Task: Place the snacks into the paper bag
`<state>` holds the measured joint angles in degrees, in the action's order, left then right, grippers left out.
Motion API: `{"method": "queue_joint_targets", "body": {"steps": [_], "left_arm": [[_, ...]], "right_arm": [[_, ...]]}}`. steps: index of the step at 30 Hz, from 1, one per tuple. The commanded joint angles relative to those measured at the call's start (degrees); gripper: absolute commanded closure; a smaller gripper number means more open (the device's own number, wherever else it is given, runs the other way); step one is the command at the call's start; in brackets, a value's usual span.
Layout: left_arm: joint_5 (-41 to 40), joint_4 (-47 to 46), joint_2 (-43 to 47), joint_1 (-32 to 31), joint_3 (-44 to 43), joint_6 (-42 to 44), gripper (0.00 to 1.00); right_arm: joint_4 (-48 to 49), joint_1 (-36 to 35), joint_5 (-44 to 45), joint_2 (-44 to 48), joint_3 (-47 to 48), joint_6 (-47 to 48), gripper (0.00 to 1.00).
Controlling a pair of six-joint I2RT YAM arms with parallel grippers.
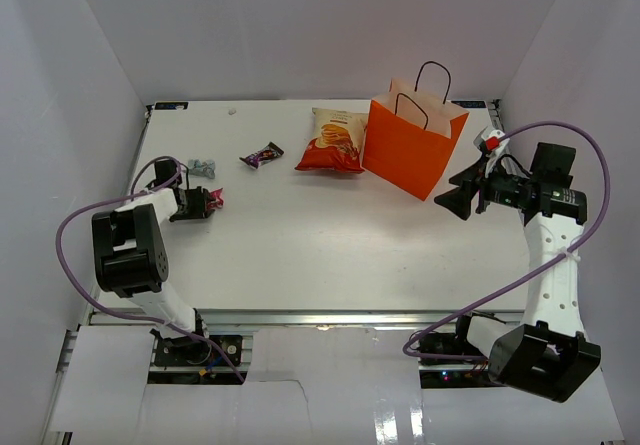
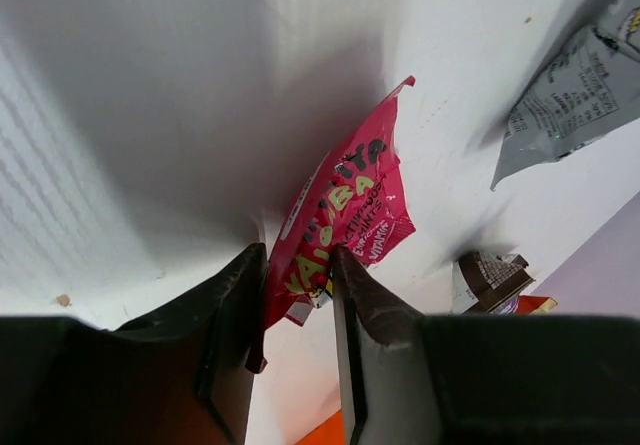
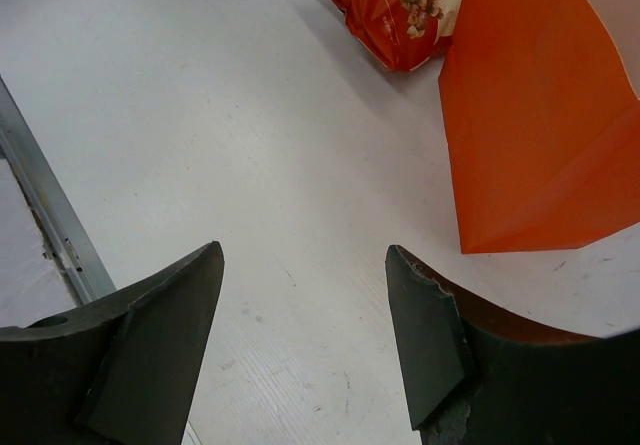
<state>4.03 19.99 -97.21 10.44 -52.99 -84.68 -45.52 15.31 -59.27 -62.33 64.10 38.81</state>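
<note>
My left gripper (image 1: 207, 203) is closing on the red-pink packet (image 2: 345, 205), which sits at the table's left side (image 1: 216, 200). The silver-grey packet (image 1: 203, 166) lies just behind it and shows in the left wrist view (image 2: 580, 95). The dark purple packet (image 1: 262, 154) lies further right, also in the left wrist view (image 2: 490, 277). The orange-and-cream chip bag (image 1: 333, 140) lies against the upright orange paper bag (image 1: 412, 143), both also in the right wrist view: chip bag (image 3: 400, 5), paper bag (image 3: 535, 115). My right gripper (image 1: 457, 193) is open and empty, just right of the paper bag.
White walls close in the table on the left, back and right. The metal rail of the table's near edge (image 3: 45, 215) shows in the right wrist view. Purple cables (image 1: 590, 180) loop off both arms.
</note>
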Motion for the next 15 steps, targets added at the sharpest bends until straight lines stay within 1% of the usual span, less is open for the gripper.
{"method": "queue_joint_targets", "body": {"steps": [1,4,5,6,7,8,9,11,12,13,14,15], "left_arm": [[-1.57,-2.75,1.4,0.73,0.61,4.61,0.59],[-0.7,-6.09,3.51,0.81,2.45,9.87,0.65],[0.35,-7.41,4.04,1.07,2.98,11.89,0.7],[3.23,-9.07,4.57,1.08,3.77,16.61,0.72],[4.92,-10.83,5.36,0.99,3.77,18.75,0.74],[6.85,-11.54,5.71,0.99,3.86,23.64,0.77],[11.56,-13.64,6.24,0.9,3.95,25.95,0.79],[16.42,-15.76,8.87,0.9,5.61,29.3,0.81],[19.23,-19.42,10.36,0.73,6.84,32.27,0.81],[25.17,-22.42,11.94,0.64,9.89,33.43,0.82],[27.41,-23.84,15.44,-0.06,11.14,34.49,0.82],[29.61,-26.38,17.21,-0.85,12.29,35.8,0.82]], "right_arm": [[-3.26,0.07,-3.49,0.62,3.84,3.72,0.28],[-6.77,0.07,-5.77,0.89,5.42,7.59,0.28],[-7.91,0.07,-7.34,0.72,5.95,10.73,0.28],[-9.23,0.07,-8.23,0.71,6.39,12.24,0.28],[-11.33,0.07,-9.1,0.71,7.09,13.65,0.28],[-12.31,0.07,-10.68,0.71,7.36,15.66,0.28],[-13.1,-0.02,-11.48,0.63,7.71,16.47,0.29],[-14.95,-0.19,-12.97,0.54,8.41,17.7,0.29],[-14.95,-0.63,-13.24,0.45,8.59,17.45,0.29],[-14.52,-2.03,-13.33,0.45,8.59,17.18,0.29],[-13.82,-3.26,-12.46,0.28,8.68,16.05,0.3],[-13.11,-4.75,-11.93,0.27,8.68,12.99,0.3]]}}
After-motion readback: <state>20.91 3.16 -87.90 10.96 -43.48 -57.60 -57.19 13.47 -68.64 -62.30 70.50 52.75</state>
